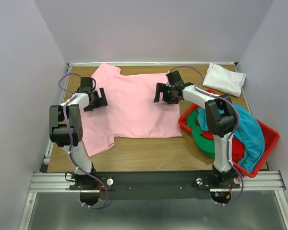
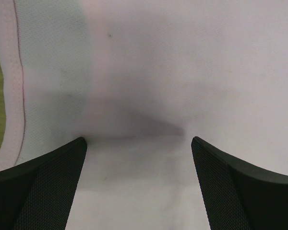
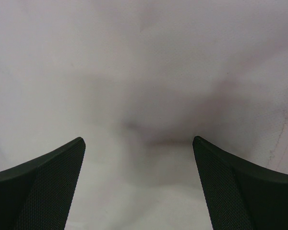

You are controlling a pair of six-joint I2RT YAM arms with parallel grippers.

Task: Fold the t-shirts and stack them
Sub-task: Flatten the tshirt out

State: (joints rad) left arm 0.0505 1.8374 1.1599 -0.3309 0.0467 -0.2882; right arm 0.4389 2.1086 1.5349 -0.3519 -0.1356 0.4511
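1. Progress was early by my read: one shirt looked done. The white shirt [image 1: 224,79] sat folded into a neat packet at the far right corner of the table [image 1: 149,153], just beyond the bin [image 1: 271,139].
2. The pink shirt [image 1: 129,108] lay spread flat mid-table, not folded at all. Both sleeves stuck out on the left side and the bottom hem ran along the right, just beside the bin.
3. The left gripper [image 1: 100,99] hung over the sleeve end of the pink shirt with its jaws wide apart and nothing in them. Its wrist view showed only pink cloth between the fingers [image 2: 43,187], with a stitched edge off to the left. It was low over the fabric, but I couldn't tell if it touched.
4. The right gripper [image 1: 161,94] was much the same: spread wide, empty, low over the hem end on the far side. Plain pink cloth filled its wrist view between the fingers [image 3: 240,187].
5. The bin held a rumpled heap. The teal shirt [image 1: 249,132] was draped on top and over the rim, the green shirt [image 1: 204,139] bulged out the near left side, and the red shirt [image 1: 237,148] showed in between. None of them were folded.
6. So my guess at what was left: the whole fold on the pink one, stacking it on the white, then the three in the bin. Most of the job, really.
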